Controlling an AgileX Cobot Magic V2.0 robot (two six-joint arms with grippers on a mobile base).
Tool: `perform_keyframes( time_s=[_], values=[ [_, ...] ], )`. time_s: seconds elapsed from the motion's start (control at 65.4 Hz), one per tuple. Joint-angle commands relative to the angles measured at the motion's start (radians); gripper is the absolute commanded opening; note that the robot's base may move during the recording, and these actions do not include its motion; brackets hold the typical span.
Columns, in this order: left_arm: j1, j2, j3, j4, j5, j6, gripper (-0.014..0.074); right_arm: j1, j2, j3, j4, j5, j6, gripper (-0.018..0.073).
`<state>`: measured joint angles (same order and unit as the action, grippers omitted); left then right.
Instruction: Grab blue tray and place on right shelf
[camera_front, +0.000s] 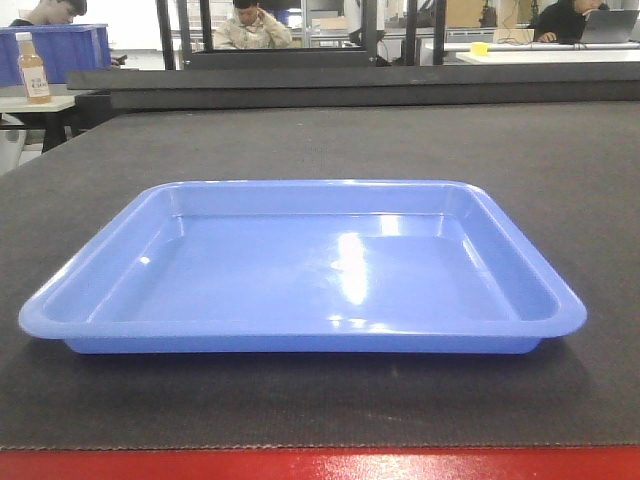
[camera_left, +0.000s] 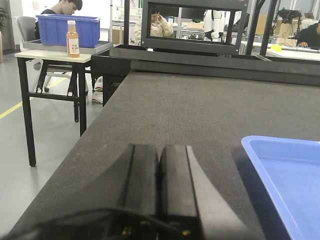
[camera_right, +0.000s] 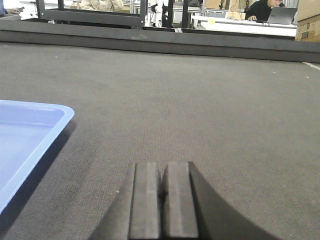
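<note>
Grasp seemingly not begun: left gripper (camera_left: 159, 150) and right gripper (camera_right: 162, 167) jaws together, empty. The blue tray (camera_front: 300, 265) sits between them, untouched. Next probably: open, take opposite rims.

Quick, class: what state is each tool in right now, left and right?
Left tool: closed, empty, beside the blue tray.
Right tool: closed, empty.

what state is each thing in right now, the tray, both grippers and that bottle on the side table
blue tray: empty, lying flat on the dark mat, not gripped
left gripper: shut, empty, left of the tray, apart from it
right gripper: shut, empty, right of the tray, apart from it
bottle: upright, capped, on the side table by the blue bin
</note>
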<state>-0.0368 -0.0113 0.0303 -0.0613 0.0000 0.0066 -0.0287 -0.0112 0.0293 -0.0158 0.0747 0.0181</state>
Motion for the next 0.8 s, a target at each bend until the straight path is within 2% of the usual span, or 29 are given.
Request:
perform_keyframes(
  time_s=[0.0,0.153,0.199,0.26,0.336,0.398,0.444,0.505,0.627,0.78],
  values=[
    [-0.004,-0.015,0.028,0.001,-0.083,-0.007,-0.0048,-0.004,-0.018,-0.023,-0.002,-0.105,-0.005,0.0054],
    [-0.004,-0.015,0.013,0.001,-0.163,-0.007,-0.0048,-0.004,-0.018,-0.023,-0.002,-0.159,-0.005,0.0054],
    [-0.004,-0.015,-0.01,0.015,-0.181,-0.007,-0.0048,-0.004,-0.018,-0.024,-0.002,-0.232,-0.005,0.0054],
    [-0.004,-0.009,-0.067,0.068,-0.177,-0.007,-0.0048,-0.001,-0.018,-0.045,-0.002,-0.321,-0.004,0.0054],
    [-0.004,0.014,-0.174,0.191,-0.118,-0.007,-0.0048,0.002,-0.015,-0.128,-0.002,-0.302,-0.004,0.0054],
    [-0.004,0.052,-0.276,0.268,0.0,-0.007,-0.0048,0.002,0.006,-0.226,-0.002,-0.198,-0.003,0.0054],
    [-0.004,0.105,-0.352,0.271,0.098,-0.007,-0.0048,0.002,0.037,-0.307,-0.002,-0.08,-0.003,0.0054],
    [-0.004,0.179,-0.464,0.235,0.221,-0.007,-0.0048,0.002,0.096,-0.414,-0.002,0.068,-0.003,0.0054],
    [-0.004,0.397,-0.686,0.105,0.5,-0.007,-0.0048,0.002,0.296,-0.644,0.003,0.398,-0.003,0.0054],
    [-0.004,0.701,-0.877,0.093,0.804,-0.001,-0.0048,0.002,0.586,-0.891,0.01,0.744,-0.003,0.0054]
  ],
)
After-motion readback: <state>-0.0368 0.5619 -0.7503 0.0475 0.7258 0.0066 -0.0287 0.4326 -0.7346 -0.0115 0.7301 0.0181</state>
